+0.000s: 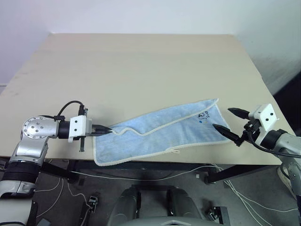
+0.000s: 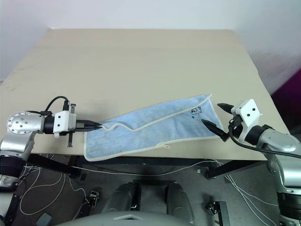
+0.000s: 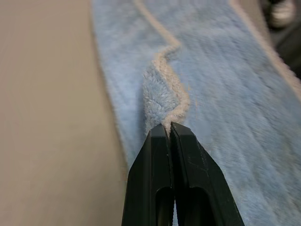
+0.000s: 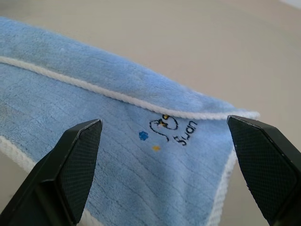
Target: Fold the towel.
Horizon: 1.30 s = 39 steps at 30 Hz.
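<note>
The light blue towel point(image 1: 164, 132) lies folded lengthwise and slanted along the front edge of the tan table point(image 1: 141, 61). White edging runs round it. A small dark printed mark point(image 4: 167, 129) sits near its right corner, and a small white loop point(image 1: 175, 151) hangs at the front edge. My left gripper point(image 1: 106, 129) is shut on the white-edged corner of the towel's upper layer at its left end, lifting it into a small ridge point(image 3: 162, 94). My right gripper point(image 1: 223, 118) is open just off the towel's right end, its fingers either side of the marked corner without touching it.
The towel's front edge lies along the table's front edge point(image 1: 188, 162), with the floor and loose cables point(image 1: 141, 176) below. Bare tabletop stretches behind the towel up to the white wall point(image 1: 141, 14).
</note>
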Tool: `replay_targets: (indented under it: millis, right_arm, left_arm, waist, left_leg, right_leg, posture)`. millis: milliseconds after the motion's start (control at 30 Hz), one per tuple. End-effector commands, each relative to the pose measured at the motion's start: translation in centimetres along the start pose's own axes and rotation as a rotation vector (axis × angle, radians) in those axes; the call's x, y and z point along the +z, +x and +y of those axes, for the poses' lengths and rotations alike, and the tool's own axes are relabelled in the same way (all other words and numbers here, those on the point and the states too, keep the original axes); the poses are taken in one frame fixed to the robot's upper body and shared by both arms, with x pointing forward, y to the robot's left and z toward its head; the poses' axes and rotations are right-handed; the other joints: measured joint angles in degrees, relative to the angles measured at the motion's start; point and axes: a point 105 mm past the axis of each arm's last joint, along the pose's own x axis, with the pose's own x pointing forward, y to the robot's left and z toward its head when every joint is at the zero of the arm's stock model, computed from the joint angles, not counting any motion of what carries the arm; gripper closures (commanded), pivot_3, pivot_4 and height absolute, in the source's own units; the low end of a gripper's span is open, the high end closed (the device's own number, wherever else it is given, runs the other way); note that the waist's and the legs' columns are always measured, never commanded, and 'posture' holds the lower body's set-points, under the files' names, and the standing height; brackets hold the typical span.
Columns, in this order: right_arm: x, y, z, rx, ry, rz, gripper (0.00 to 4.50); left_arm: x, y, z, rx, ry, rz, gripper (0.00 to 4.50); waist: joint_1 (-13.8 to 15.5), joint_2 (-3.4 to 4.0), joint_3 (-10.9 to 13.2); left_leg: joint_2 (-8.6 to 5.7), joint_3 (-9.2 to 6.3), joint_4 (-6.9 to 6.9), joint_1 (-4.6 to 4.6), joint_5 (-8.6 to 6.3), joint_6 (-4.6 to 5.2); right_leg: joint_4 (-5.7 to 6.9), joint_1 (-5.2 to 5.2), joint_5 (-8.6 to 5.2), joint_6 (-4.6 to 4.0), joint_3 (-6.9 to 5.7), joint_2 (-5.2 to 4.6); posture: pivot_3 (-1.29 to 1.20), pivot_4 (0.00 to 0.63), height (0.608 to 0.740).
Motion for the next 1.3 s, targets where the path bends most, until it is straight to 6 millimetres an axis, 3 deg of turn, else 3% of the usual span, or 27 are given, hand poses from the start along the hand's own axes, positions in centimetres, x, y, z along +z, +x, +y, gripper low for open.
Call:
replay_targets:
  millis: [33,100,367,567,1033,1133,1300]
  right_arm:
    - [0.4,0.3,-0.8,-0.014,-0.107,0.005,0.0]
    - [-0.1,0.8,-1.1,-0.009,-0.19,0.04,0.0]
    - [-0.3,4.2,-5.3,-0.074,-0.688,0.151,0.0]
    - [0.2,6.8,-6.7,-0.067,-1.002,0.162,0.0]
    - [-1.0,8.7,-7.3,0.011,-1.25,0.207,0.0]
    - [-0.8,8.9,-7.4,0.002,-1.262,0.2,0.65]
    - [-0.7,8.7,-7.5,0.007,-1.266,0.197,2.32]
  left_arm:
    - [1.7,-1.5,3.4,0.167,0.015,-0.05,4.47]
    - [1.8,-2.0,4.2,0.216,0.005,-0.048,4.47]
    - [1.5,-1.4,3.2,0.185,0.015,-0.026,4.47]
    - [1.4,-1.3,2.9,0.183,0.009,-0.02,4.47]
    - [1.2,-1.5,2.0,0.202,-0.009,-0.016,4.47]
    - [1.1,-1.5,1.9,0.204,-0.015,-0.017,4.5]
    - [1.1,-1.5,1.9,0.209,-0.022,-0.019,4.5]
  waist:
    - [0.03,-0.01,0.0]
    - [-0.01,-0.01,0.0]
    - [-0.4,0.08,0.05]
    - [-0.33,0.08,0.05]
    - [-0.59,0.11,0.07]
    - [-0.55,0.11,0.07]
    - [-0.75,0.11,0.07]
  left_leg:
    - [0.0,0.0,0.01,0.0,0.0,0.0]
    - [0.0,-0.01,0.03,0.0,0.0,0.0]
    - [-0.01,0.11,0.01,0.03,0.0,0.0]
    - [-0.03,0.11,0.01,0.02,0.01,-0.01]
    - [-0.04,0.11,-0.01,0.01,0.01,-0.01]
    - [-0.04,0.11,0.0,0.01,0.01,-0.02]
    - [-0.03,0.11,0.0,0.01,0.01,-0.01]
  right_leg:
    - [0.0,0.0,0.0,0.0,-0.01,0.01]
    - [0.02,0.0,0.0,0.0,-0.04,0.02]
    - [0.09,-0.1,0.0,0.0,0.06,0.08]
    - [0.08,-0.11,0.0,0.0,0.05,0.08]
    - [0.09,-0.14,0.0,-0.01,0.07,0.11]
    - [0.1,-0.13,0.0,-0.01,0.07,0.11]
    - [0.1,-0.13,0.0,-0.01,0.07,0.12]
  posture:
    - [0.0,0.15,0.74]
    - [0.0,0.15,0.74]
    - [0.0,0.15,0.74]
    - [0.0,0.15,0.74]
    - [0.0,0.15,0.74]
    - [0.0,0.15,0.74]
    - [0.0,0.15,0.74]
